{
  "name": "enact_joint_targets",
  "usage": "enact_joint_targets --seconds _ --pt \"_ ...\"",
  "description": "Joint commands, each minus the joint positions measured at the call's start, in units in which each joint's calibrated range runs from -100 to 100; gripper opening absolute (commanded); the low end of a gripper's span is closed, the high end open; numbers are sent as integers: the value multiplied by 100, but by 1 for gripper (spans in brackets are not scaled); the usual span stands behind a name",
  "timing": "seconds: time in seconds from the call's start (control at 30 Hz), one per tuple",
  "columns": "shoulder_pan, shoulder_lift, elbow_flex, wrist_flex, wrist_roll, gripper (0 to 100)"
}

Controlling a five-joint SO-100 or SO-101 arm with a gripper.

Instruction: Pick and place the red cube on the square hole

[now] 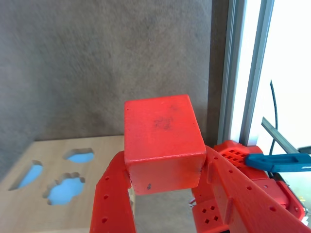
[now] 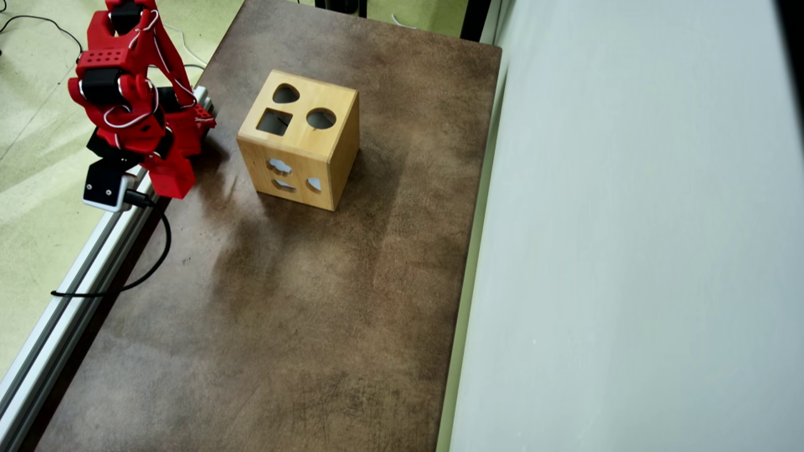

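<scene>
Red cube [image 1: 163, 143] is seen clamped between the fingers [image 1: 112, 204] of the red arm [image 2: 129, 103] in the wrist view, its top and near faces filling the middle of the frame, well above the brown table [image 2: 282, 314]. Only the upper parts of the two fingers are shown; their lower lengths are cut off by the bottom edge, and the right one is partly merged with the arm's red housing. A blue clip [image 1: 277, 161] at the right is cut off by the frame edge.

In the overhead view the cube cannot be made out: it is hidden under the folded arm at the far left corner of the table, where the fingers are also lost among red parts and white wiring. The arm's base is cut off by the top edge.

The wooden box [image 2: 300, 141] is stood on the table just right of the arm, apart from it, turned at an angle. On its top face the square hole [image 2: 274, 122] is seen at the left, with a round cut-out [image 2: 321, 118] to its right and a heart-like cut-out [image 2: 286, 94] beyond. In the wrist view only a corner of the box is shown at the lower left, with three light-blue cut-outs; the square hole is not identifiable there.

Open table is left near and right of the box. An aluminium rail [image 2: 75, 295] is run along the table's left edge, with a black cable [image 2: 154, 251] looped beside it; a pale wall [image 2: 628, 251] bounds the right edge.
</scene>
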Motion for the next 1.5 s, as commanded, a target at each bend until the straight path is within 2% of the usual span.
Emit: enact_joint_targets --seconds 0.0,0.23,0.4,1.07,1.27,1.47 --pt "3 -280 -549 33 -151 6" --pt "-87 -280 -1265 33 -527 6" --pt "-488 -280 -1730 33 -874 6" --pt "-3043 -288 -2141 33 -2168 6" --pt "-3838 -288 -2133 33 -2388 6" --pt "-4240 -339 -2025 41 -2515 6"
